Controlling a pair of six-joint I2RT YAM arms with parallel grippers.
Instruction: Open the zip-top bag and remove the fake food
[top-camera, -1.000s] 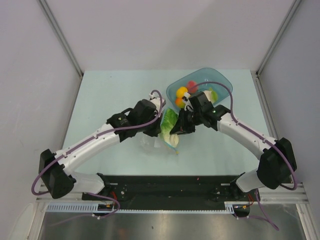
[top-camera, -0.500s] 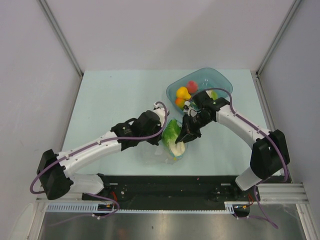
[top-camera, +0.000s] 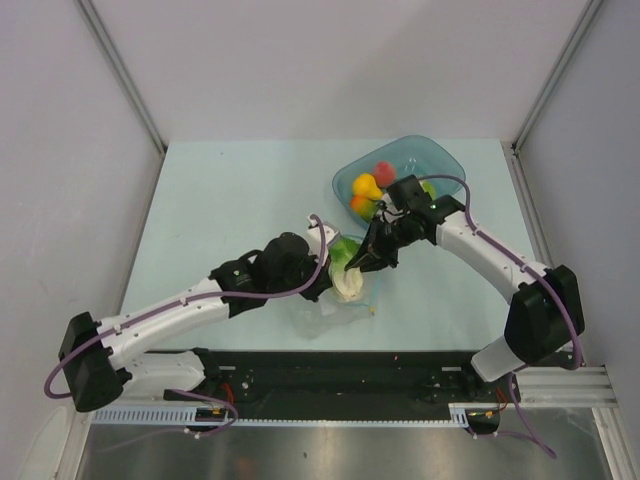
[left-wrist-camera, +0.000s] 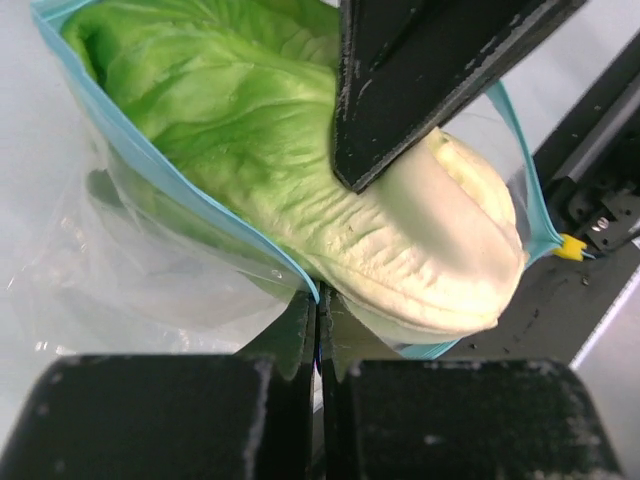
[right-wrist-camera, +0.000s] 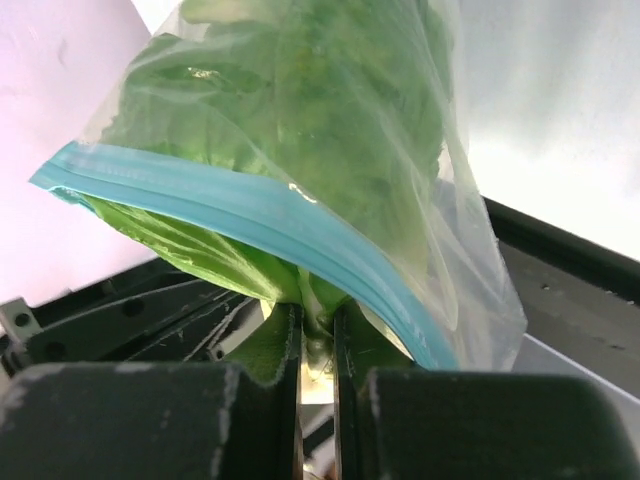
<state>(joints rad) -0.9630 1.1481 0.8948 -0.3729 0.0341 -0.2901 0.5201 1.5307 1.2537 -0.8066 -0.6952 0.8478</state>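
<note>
The right end effector (right-wrist-camera: 317, 318) grasping the cabbage (left-wrist-camera: 300, 170) has pulled it half out, beside the left end effector (left-wrist-camera: 317, 310) clenching the zip-top bag (left-wrist-camera: 150, 270).

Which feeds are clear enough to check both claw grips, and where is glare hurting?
Left wrist: sharp on the cabbage and the left claw pinching the zip-top bag rim. Right wrist: washed-out backlight, plastic haze over the cabbage at the right claw. Top external: even light, grips tiny, mostly hidden.

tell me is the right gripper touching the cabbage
Touching: the right wrist view shows the right gripper shut on a leaf of the cabbage.
</note>
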